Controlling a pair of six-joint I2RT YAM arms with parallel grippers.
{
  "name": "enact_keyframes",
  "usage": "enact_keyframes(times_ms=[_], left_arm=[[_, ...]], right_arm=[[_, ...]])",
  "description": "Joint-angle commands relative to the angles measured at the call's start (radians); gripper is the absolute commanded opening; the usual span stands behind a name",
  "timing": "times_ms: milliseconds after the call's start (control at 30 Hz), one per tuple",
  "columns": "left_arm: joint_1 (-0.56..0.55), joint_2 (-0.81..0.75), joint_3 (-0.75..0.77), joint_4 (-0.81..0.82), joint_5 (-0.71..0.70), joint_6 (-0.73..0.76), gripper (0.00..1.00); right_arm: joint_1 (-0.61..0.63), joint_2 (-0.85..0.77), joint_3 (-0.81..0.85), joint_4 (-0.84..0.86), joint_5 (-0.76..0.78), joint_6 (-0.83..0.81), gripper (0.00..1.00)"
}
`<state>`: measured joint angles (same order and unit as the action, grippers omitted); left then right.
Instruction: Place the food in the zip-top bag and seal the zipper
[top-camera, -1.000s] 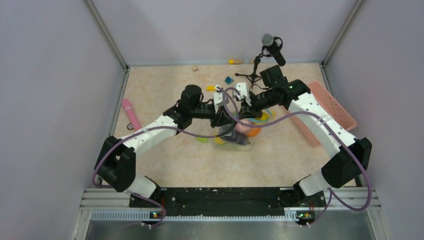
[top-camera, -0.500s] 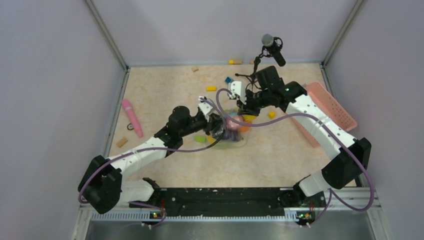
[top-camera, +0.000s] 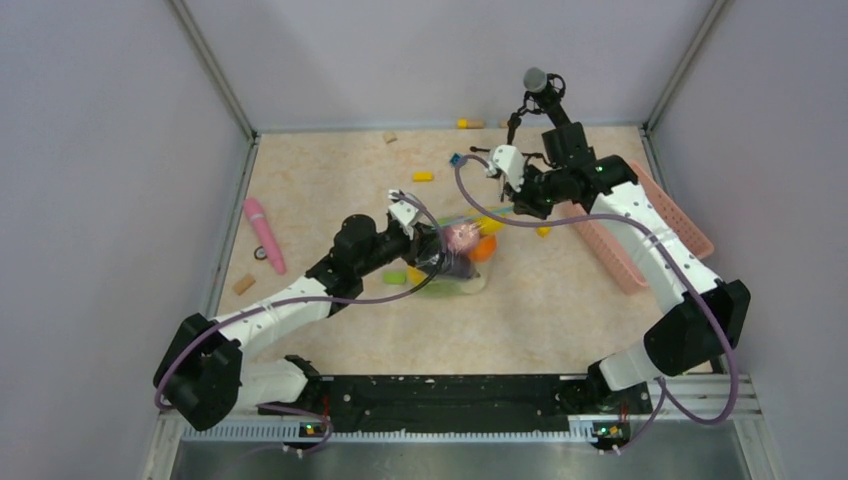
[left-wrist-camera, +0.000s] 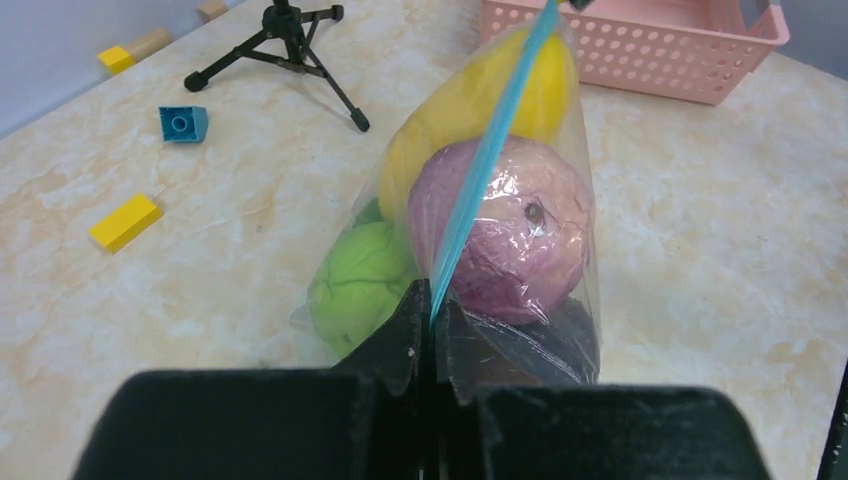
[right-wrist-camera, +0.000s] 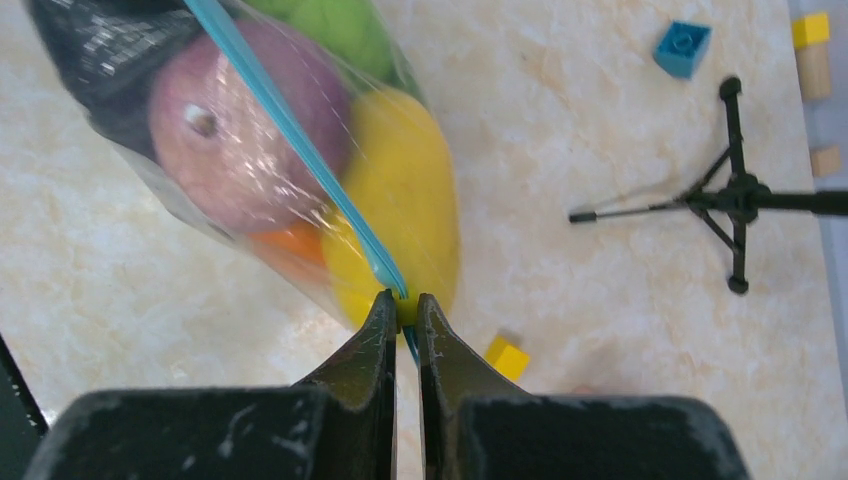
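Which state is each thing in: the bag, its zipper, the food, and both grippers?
Zip-top bag: full, held at both ends.
Zipper: stretched straight between the grippers; looks closed, full seal unclear.
Lemon: inside the bag.
Magenta round piece: inside the bag.
Lime: inside the bag.
Eggplant: inside the bag.
Left gripper: jaws shut on the zipper.
Right gripper: jaws shut on the zipper's other end.

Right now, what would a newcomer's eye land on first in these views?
The clear zip-top bag, packed with a magenta round piece, a yellow lemon and a green lime, is stretched out at the centre of the scene. Its teal zipper runs taut from the left pincer, shut on one end, to the right pincer, shut on the other. A pink mesh basket lies off to the right.
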<state>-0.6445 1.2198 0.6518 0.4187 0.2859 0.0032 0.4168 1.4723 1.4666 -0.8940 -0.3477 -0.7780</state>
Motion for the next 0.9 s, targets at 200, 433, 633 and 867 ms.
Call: enact_keyframes(times_ms=[200,433,633,867], left_arm=[[0.072,-0.053,-0.028,-0.093,-0.072,0.006,0.00],[0.072,-0.031,0.051,-0.082,0.133,0.009,0.00],[0.052,0.008,0.161,-0.118,0.362,-0.111,0.00],[-0.052,-0.041,0.207,-0.146,0.400,-0.283,0.00]], right_arm=[[-0.224,-0.079,-0.005,-0.096,0.320,-0.106,0.00],[-0.223,-0.242,-0.139,0.193,0.000,-0.076,0.15],[-0.222,-0.434,-0.310,0.500,-0.105,0.227,0.50],[-0.223,-0.702,-0.528,0.870,0.259,0.855,0.99]])
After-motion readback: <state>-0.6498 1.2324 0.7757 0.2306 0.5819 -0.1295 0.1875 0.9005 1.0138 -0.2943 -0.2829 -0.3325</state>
